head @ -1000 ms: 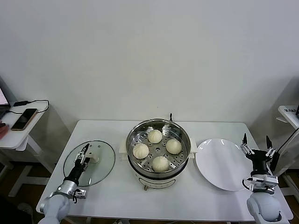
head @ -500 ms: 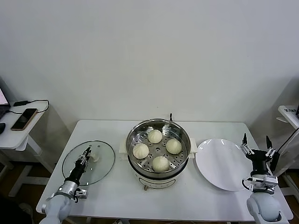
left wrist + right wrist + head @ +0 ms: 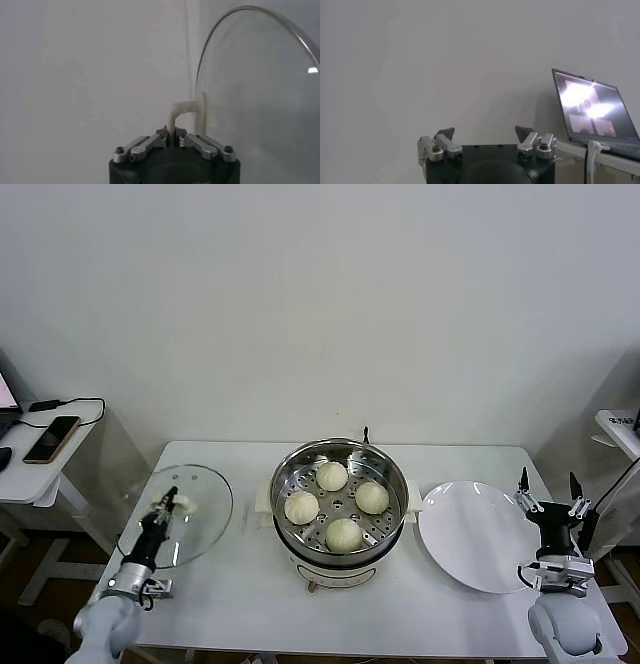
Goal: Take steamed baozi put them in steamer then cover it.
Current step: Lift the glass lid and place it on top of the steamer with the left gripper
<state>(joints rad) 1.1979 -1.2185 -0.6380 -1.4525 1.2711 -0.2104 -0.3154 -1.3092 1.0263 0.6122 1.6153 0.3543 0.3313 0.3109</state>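
Cover (image 3: 178, 515) clamped by its handle in the left gripper (image 3: 163, 506).
Carry it level over the steamer (image 3: 339, 501); right gripper (image 3: 548, 494) waits, fingers apart.

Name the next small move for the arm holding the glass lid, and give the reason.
Probably carry the lid sideways over the steamer and lower it on. The left gripper is shut on the lid's handle and holds the lid tilted up off the table. All four buns sit in the open pot. The right gripper waits open beside the plate.
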